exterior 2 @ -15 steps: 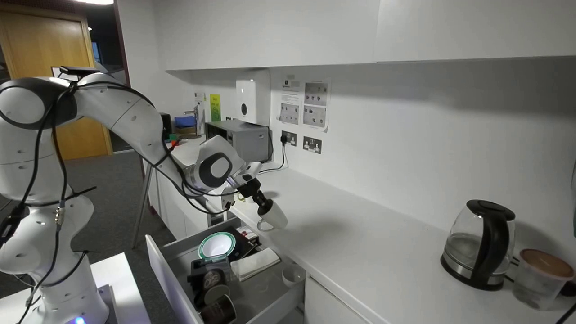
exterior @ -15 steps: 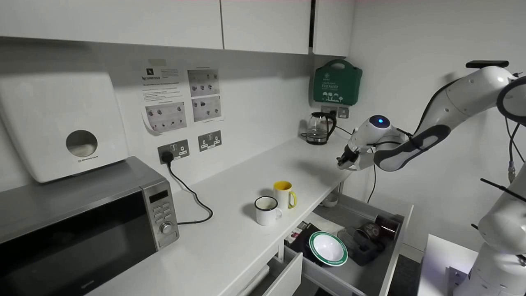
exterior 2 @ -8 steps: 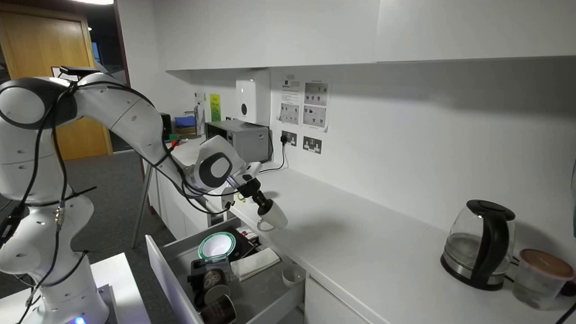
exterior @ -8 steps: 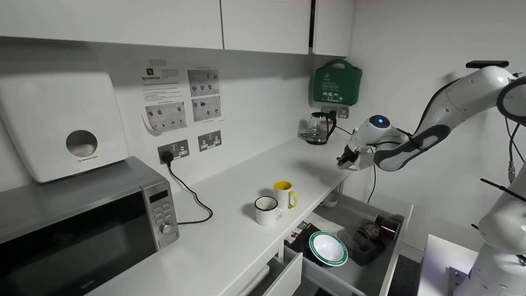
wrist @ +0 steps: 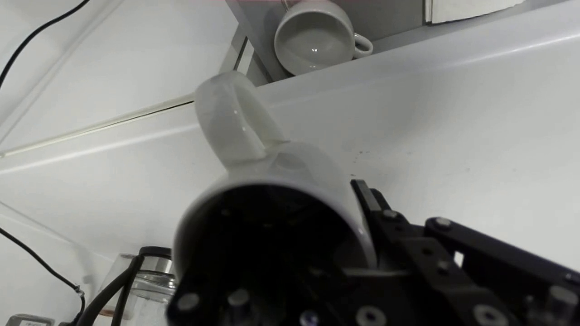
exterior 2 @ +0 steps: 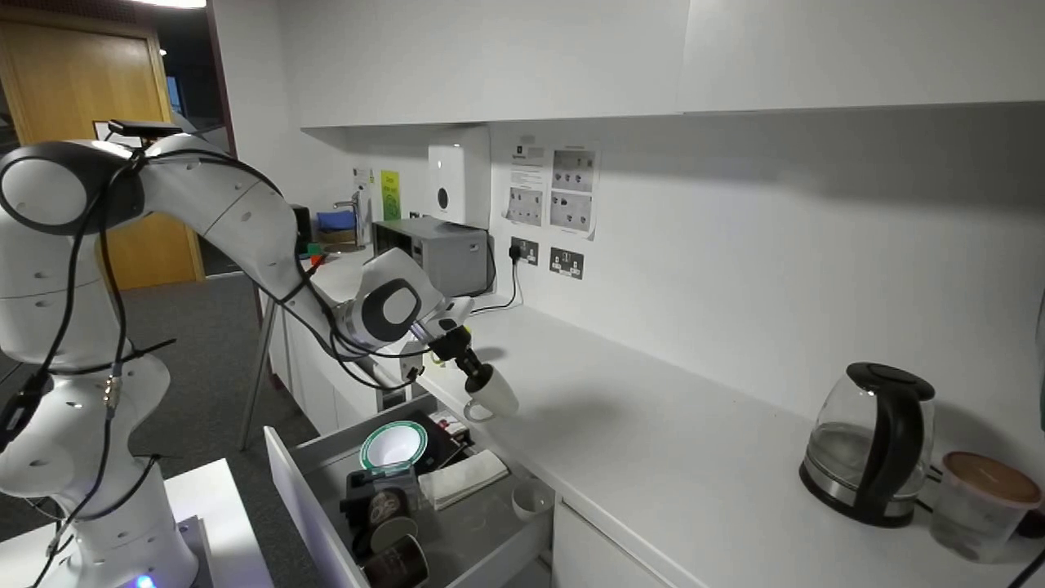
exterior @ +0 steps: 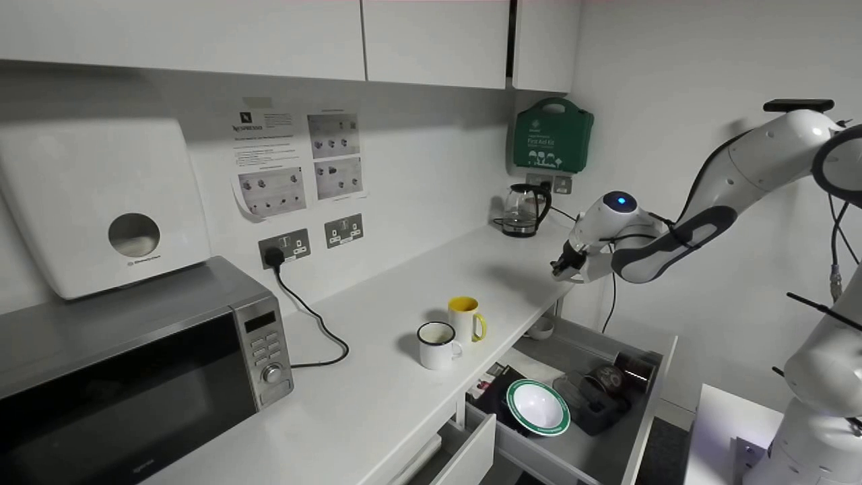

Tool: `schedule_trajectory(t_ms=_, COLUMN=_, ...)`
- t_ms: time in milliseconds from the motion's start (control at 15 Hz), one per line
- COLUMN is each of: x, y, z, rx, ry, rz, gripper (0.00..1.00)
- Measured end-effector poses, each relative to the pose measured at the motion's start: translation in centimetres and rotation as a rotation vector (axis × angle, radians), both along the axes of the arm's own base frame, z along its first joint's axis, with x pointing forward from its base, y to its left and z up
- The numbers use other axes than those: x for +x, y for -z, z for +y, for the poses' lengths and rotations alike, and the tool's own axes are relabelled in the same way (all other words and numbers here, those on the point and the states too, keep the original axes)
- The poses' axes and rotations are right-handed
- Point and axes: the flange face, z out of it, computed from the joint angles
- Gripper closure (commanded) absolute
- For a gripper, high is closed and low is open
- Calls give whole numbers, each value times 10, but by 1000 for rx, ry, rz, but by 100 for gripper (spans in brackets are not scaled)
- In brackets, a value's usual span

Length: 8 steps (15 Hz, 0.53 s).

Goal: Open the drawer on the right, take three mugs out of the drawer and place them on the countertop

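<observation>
Aslant, a white mug (exterior 2: pixel 499 394) in hand (exterior 2: pixel 478 376).

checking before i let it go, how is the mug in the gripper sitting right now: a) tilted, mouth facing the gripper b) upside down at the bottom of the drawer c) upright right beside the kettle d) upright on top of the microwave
a: in an exterior view the white mug leans over with the gripper at its mouth, and the wrist view looks into its opening.
</observation>
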Motion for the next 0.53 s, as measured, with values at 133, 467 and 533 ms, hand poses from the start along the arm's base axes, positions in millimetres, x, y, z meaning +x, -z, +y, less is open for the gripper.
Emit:
schedule_trajectory(t_ms=133, x=2, y=0, z=5, rx=-1, ry=-10, rz=2, gripper=98)
schedule_trajectory(t_ms=467, x=6, y=-6, z=16, rx=-12, ry=-31, rz=-3, gripper=98)
schedule_trajectory(t_ms=533, x=7, y=-8, z=17, rx=-19, ry=-34, rz=-3, gripper=98)
